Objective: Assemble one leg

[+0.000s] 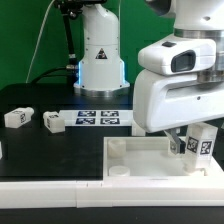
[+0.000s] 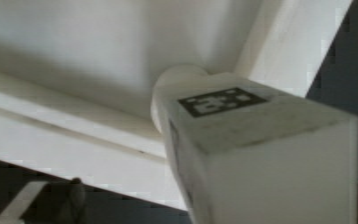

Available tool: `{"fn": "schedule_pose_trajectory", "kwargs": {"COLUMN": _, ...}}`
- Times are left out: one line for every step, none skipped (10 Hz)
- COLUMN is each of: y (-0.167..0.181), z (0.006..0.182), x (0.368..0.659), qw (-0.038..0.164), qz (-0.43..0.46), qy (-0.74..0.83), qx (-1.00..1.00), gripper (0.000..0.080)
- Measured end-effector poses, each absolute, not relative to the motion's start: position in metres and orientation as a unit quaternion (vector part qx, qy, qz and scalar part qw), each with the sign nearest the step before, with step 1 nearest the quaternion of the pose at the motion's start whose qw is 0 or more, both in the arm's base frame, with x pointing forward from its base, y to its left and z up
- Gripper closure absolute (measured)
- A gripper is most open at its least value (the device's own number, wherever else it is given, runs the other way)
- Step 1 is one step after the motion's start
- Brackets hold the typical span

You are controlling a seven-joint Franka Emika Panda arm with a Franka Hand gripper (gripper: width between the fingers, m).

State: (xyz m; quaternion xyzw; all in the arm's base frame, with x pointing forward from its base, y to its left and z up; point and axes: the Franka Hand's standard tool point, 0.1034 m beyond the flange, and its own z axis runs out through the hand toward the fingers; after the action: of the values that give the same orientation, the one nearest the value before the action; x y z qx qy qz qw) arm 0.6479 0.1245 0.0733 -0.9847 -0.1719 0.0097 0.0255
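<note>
White moulded plastic, by the look of it, makes up everything that matters here, starting nearest with the large square tray (image 1: 125, 160), whose front rim lies along the near edge of the black table (image 1: 40, 160). At the tray's near corner on the exterior view's right stands the leg (image 1: 204, 143), a short blocky peg with a square tag on its face. In the wrist view the leg (image 2: 247, 140) fills the foreground, with the tray wall (image 2: 300, 40) right behind it; whether it is already seated in a corner socket cannot be told. The gripper (image 1: 190, 141) hangs just beside the peg with its jaws spread wide, though not fully, and no pad visibly presses on it, so I judge it loose. The peg should handle as light, stiff and hard, not fragile, though its smooth faces may be slippery. The best hold is probably across two opposite flat sides, around mid-height and square on, so it neither twists nor tips between the pads. Farther back, the marker board (image 1: 97, 118) lies flat on the table, and two spare legs (image 1: 17, 117) (image 1: 52, 122) rest well apart from the tray on the exterior view's left. Behind everything stands the arm's base (image 1: 100, 60).
</note>
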Motion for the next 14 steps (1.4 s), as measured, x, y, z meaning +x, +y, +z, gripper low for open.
{"fn": "schedule_pose_trajectory", "kwargs": {"y": 0.124, "z": 0.072, "x": 0.647, "qw": 0.025, "qz": 0.01, "qy": -0.172, "qx": -0.985, "gripper": 0.015}}
{"fn": "schedule_pose_trajectory", "kwargs": {"y": 0.124, "z": 0.072, "x": 0.644, "qw": 0.025, "qz": 0.01, "qy": -0.172, "qx": -0.985, "gripper": 0.015}}
{"fn": "schedule_pose_trajectory", "kwargs": {"y": 0.123, "z": 0.072, "x": 0.64, "qw": 0.025, "qz": 0.01, "qy": -0.172, "qx": -0.985, "gripper": 0.015}}
{"fn": "schedule_pose_trajectory", "kwargs": {"y": 0.124, "z": 0.073, "x": 0.635, "qw": 0.025, "qz": 0.011, "qy": -0.173, "qx": -0.985, "gripper": 0.015}}
{"fn": "schedule_pose_trajectory", "kwargs": {"y": 0.126, "z": 0.075, "x": 0.633, "qw": 0.025, "qz": 0.012, "qy": -0.174, "qx": -0.984, "gripper": 0.015}}
{"fn": "schedule_pose_trajectory", "kwargs": {"y": 0.126, "z": 0.076, "x": 0.632, "qw": 0.025, "qz": 0.011, "qy": -0.175, "qx": -0.984, "gripper": 0.015}}
{"fn": "schedule_pose_trajectory", "kwargs": {"y": 0.124, "z": 0.076, "x": 0.633, "qw": 0.025, "qz": 0.011, "qy": -0.174, "qx": -0.984, "gripper": 0.015}}
{"fn": "schedule_pose_trajectory", "kwargs": {"y": 0.123, "z": 0.076, "x": 0.633, "qw": 0.025, "qz": 0.011, "qy": -0.173, "qx": -0.984, "gripper": 0.015}}
{"fn": "schedule_pose_trajectory", "kwargs": {"y": 0.124, "z": 0.076, "x": 0.633, "qw": 0.025, "qz": 0.011, "qy": -0.174, "qx": -0.984, "gripper": 0.0275}}
{"fn": "schedule_pose_trajectory", "kwargs": {"y": 0.124, "z": 0.076, "x": 0.633, "qw": 0.025, "qz": 0.011, "qy": -0.173, "qx": -0.984, "gripper": 0.0412}}
{"fn": "schedule_pose_trajectory", "kwargs": {"y": 0.123, "z": 0.076, "x": 0.633, "qw": 0.025, "qz": 0.011, "qy": -0.173, "qx": -0.984, "gripper": 0.0412}}
{"fn": "schedule_pose_trajectory", "kwargs": {"y": 0.123, "z": 0.076, "x": 0.633, "qw": 0.025, "qz": 0.011, "qy": -0.173, "qx": -0.984, "gripper": 0.0509}}
{"fn": "schedule_pose_trajectory", "kwargs": {"y": 0.123, "z": 0.076, "x": 0.633, "qw": 0.025, "qz": 0.011, "qy": -0.173, "qx": -0.984, "gripper": 0.0509}}
{"fn": "schedule_pose_trajectory", "kwargs": {"y": 0.123, "z": 0.076, "x": 0.633, "qw": 0.025, "qz": 0.012, "qy": -0.164, "qx": -0.986, "gripper": 0.0509}}
